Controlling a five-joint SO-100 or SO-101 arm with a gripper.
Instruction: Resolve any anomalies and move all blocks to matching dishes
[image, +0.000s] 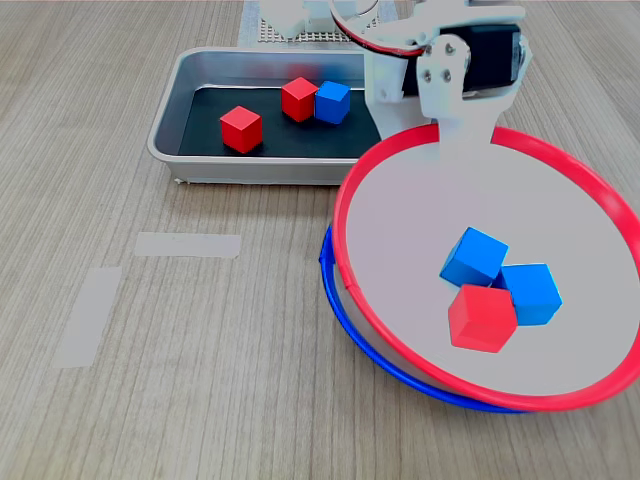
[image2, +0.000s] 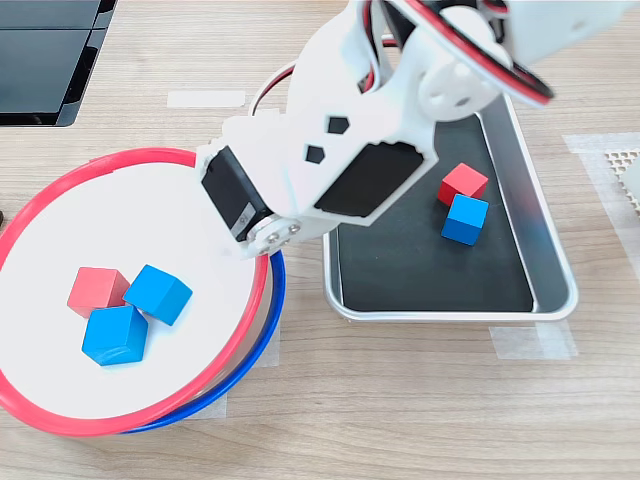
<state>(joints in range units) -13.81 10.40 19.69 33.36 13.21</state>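
While stacked on blue dish, red dish holds 3 blocks; pincer seemingly grips rim.

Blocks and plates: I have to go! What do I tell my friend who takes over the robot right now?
Gripper: looks clamped on the red-rimmed dish at its rim.
Dishes: red-rimmed one sits stacked on the blue-rimmed dish.
In the top dish: one red block, two blue blocks.
In the tray: two red, one blue.
Done: one red block matched.
Left: unstack the dishes, sort the other five.
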